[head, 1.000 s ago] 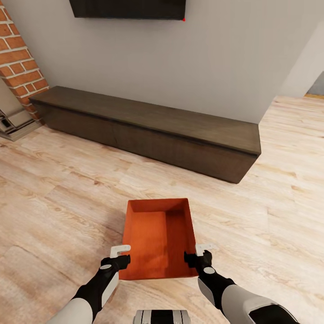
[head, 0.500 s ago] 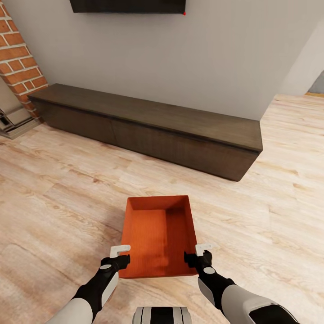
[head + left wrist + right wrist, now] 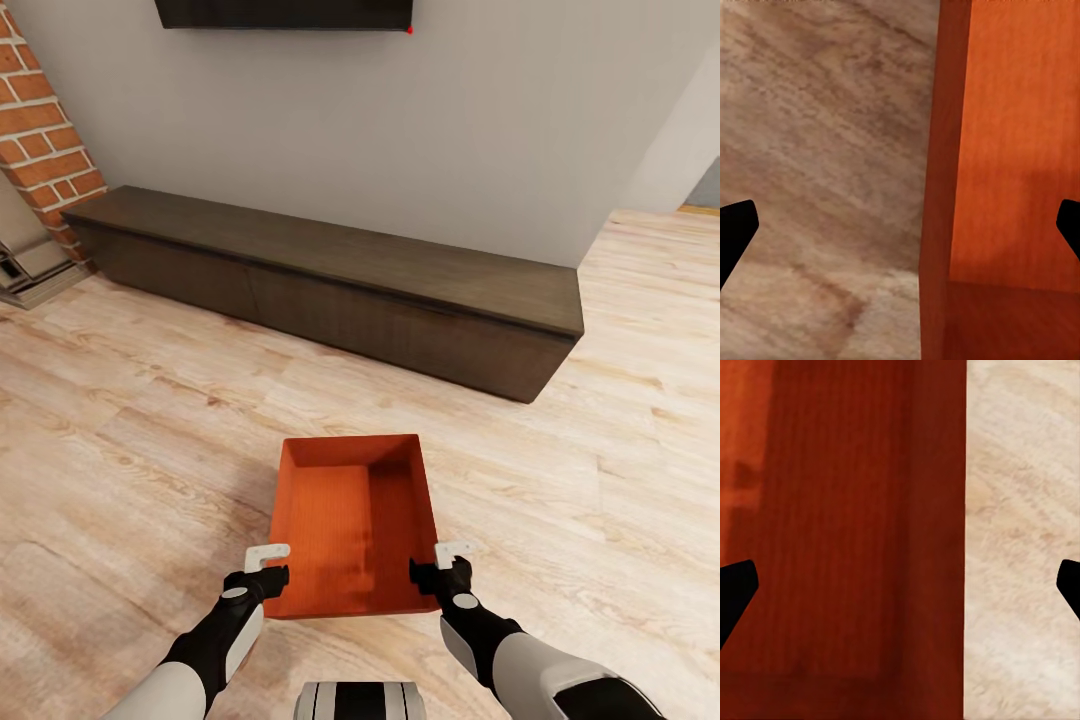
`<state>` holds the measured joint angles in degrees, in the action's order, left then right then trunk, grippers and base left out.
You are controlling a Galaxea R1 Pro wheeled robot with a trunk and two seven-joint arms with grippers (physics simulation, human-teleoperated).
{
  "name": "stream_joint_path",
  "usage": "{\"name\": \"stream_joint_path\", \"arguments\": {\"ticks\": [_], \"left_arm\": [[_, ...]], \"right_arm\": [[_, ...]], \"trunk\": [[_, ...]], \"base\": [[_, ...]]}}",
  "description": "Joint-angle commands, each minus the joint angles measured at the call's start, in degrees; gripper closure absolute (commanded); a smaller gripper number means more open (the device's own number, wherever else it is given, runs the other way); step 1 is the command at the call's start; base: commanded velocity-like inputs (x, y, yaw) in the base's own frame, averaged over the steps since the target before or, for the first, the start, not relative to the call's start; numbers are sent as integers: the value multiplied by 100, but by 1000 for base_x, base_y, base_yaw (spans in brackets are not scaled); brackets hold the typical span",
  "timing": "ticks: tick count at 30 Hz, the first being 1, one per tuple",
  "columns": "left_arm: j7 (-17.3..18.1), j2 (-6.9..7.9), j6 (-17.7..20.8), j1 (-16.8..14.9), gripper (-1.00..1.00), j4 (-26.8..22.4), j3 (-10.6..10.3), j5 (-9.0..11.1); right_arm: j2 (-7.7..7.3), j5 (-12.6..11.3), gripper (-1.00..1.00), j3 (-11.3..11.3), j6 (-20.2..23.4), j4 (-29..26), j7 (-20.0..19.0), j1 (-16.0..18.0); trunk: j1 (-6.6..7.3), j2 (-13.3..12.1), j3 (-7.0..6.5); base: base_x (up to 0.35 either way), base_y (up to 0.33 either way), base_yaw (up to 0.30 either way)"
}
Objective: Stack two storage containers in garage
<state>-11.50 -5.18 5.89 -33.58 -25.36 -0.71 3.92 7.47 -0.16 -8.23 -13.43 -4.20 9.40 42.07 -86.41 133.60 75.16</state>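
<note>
Wood-plank floor [image 3: 130, 450], living room: 1 storage container [image 3: 350, 520]. Left gripper [image 3: 268, 565] and right gripper [image 3: 440, 562] agape, each straddling 1 side wall, nothing clamped. Advised: close both evenly, then lift level.

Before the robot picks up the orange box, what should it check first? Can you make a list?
1. Left gripper straddles the storage container's left wall: ok.
2. Right gripper straddles the right wall: ok.
3. Both grippers open, not yet clamped: ok.
4. Container empty inside: ok.
5. Container clear of the bench: ok.
6. Fingers low enough on the walls: cannot tell.
</note>
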Motion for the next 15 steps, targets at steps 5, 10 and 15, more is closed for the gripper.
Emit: {"name": "stream_joint_path", "arguments": {"ticks": [5,10,15], "left_arm": [[-27,-2,27,2,-100,-11,-9,39],[-28,-8,28,1,-100,-5,-9,40],[-28,-2,27,1,-100,-5,-14,39]], "right_arm": [[-12,-27,-100,-32,-10,7,36,6],[-17,-52,-100,-30,-10,7,35,5],[-21,-56,-100,-30,-10,7,39,3]], "trunk": [[1,1,4],[1,1,4],[1,1,4]], "base": [[0,0,0],[0,0,0],[84,0,0]]}}
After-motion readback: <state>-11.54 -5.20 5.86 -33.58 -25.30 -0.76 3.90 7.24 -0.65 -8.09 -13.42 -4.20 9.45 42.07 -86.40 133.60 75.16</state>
